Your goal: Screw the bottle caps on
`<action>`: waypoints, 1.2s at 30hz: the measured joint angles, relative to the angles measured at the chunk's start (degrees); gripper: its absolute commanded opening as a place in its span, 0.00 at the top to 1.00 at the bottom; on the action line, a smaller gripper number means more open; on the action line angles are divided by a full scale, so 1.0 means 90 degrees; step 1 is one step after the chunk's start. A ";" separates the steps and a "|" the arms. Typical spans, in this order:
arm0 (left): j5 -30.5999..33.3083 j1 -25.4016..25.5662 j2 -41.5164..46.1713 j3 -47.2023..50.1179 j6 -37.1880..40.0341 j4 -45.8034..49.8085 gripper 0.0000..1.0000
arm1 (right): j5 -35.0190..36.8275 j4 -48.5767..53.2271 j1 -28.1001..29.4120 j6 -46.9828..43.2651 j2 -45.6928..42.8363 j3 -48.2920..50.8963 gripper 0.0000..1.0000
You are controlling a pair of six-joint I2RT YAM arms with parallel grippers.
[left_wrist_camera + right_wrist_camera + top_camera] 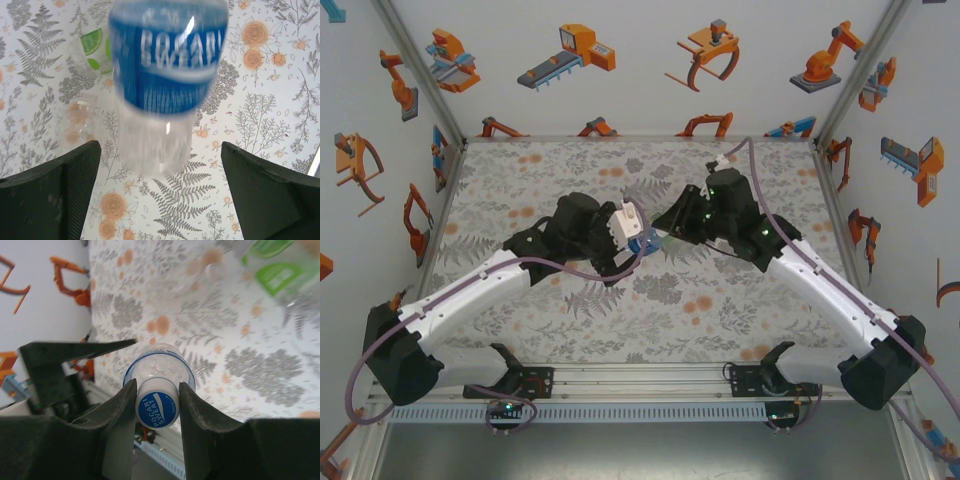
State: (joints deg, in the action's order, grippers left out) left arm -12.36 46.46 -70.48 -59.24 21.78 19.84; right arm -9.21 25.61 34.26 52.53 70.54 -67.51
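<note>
Above the floral bench (740, 300), the left gripper (160, 160) is holding its jaws wide apart either side of the blue-label bottle (167, 55) at frame centre, while the right gripper (156, 385) is clamping its jaws on that bottle's cap (157, 410)

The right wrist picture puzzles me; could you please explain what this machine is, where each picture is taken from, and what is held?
These are two robot arms, left and right, bolted to a table with a floral cover. The top view looks down from behind them; each wrist view rides on one arm, looking past its own fingers. In the right wrist view, the right gripper is shut on the blue printed cap of the blue-label bottle. In the left wrist view, the left gripper stands wide open around that bottle without touching it. A green-label bottle and a plain clear bottle sit farther off, blurred.
</note>
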 measured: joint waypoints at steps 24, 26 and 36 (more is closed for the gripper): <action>0.0549 -0.2300 0.1348 0.0563 -0.1195 0.1100 0.03 | 0.1581 0.0860 -0.1702 -0.4760 0.4872 -0.4641 0.83; 0.0551 -0.2334 0.1379 0.0680 -0.1202 0.1093 0.03 | 0.1576 0.0889 -0.1758 -0.4850 0.5195 -0.4969 0.82; 0.0537 -0.2358 0.1260 0.0692 -0.1205 0.1066 0.03 | 0.1530 0.0899 -0.1836 -0.4991 0.5700 -0.5180 0.61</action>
State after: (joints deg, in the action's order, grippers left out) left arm -7.53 25.23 -59.13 -53.01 10.94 29.43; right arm 4.56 33.69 17.74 7.62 121.84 -114.13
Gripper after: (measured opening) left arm 0.972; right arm 0.367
